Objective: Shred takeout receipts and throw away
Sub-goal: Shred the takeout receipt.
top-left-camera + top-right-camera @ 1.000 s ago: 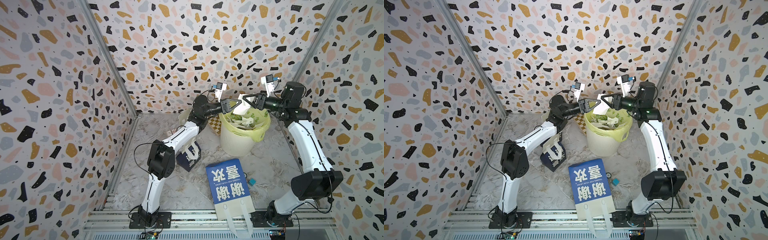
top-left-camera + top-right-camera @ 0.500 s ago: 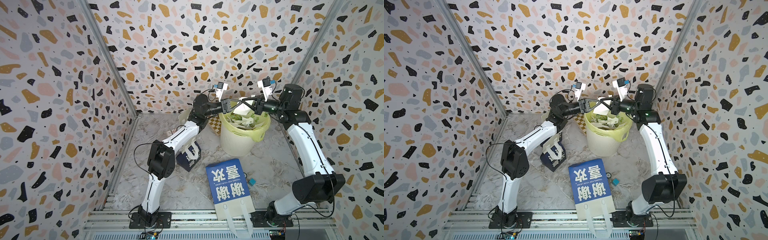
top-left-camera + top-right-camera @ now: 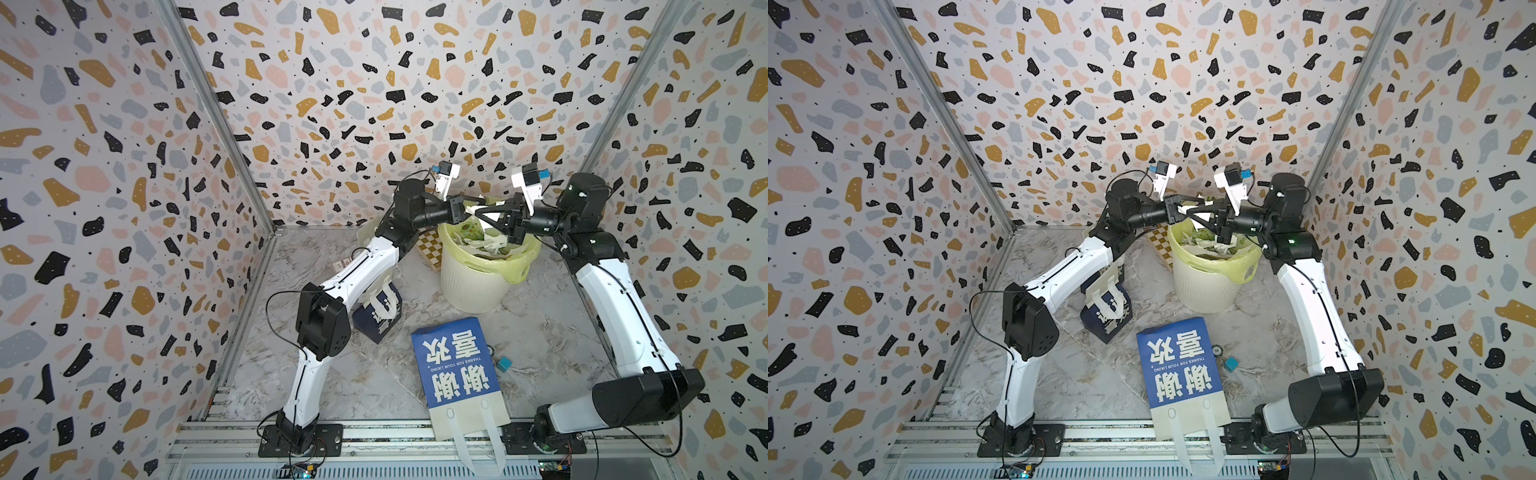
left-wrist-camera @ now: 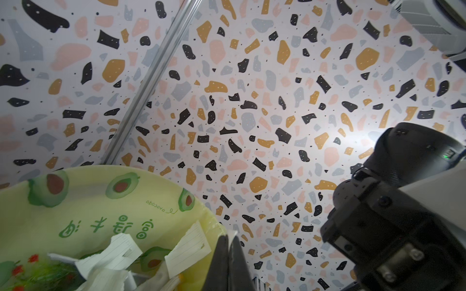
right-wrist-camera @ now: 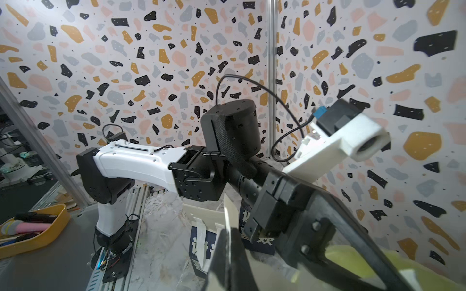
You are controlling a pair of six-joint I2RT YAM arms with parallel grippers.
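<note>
Nearest you, at the lower centre of both top views, a blue paper bag (image 3: 455, 361) is lying flat on the counter (image 3: 332, 374), out of the arms' way. A small teal block (image 3: 504, 363) is sitting just beside it. Further back, left of centre, a navy bag (image 3: 376, 316) is standing under the left arm (image 3: 353, 274). Beyond that, right of centre, the lined bin (image 3: 469, 291) is already holding white paper scraps (image 4: 108, 254).

Directly over its mouth the two arms are meeting tip to tip. Your left jaws are pressing together on one edge of the takeout receipt (image 5: 228, 215), and your right jaws are pinching the same slip just beside them. I judge you are holding it there so that, as you are pulling the arms apart, the pieces are falling straight into the liner. Behind the bin, a chequered board (image 3: 430, 249) is showing at its far left side.
</note>
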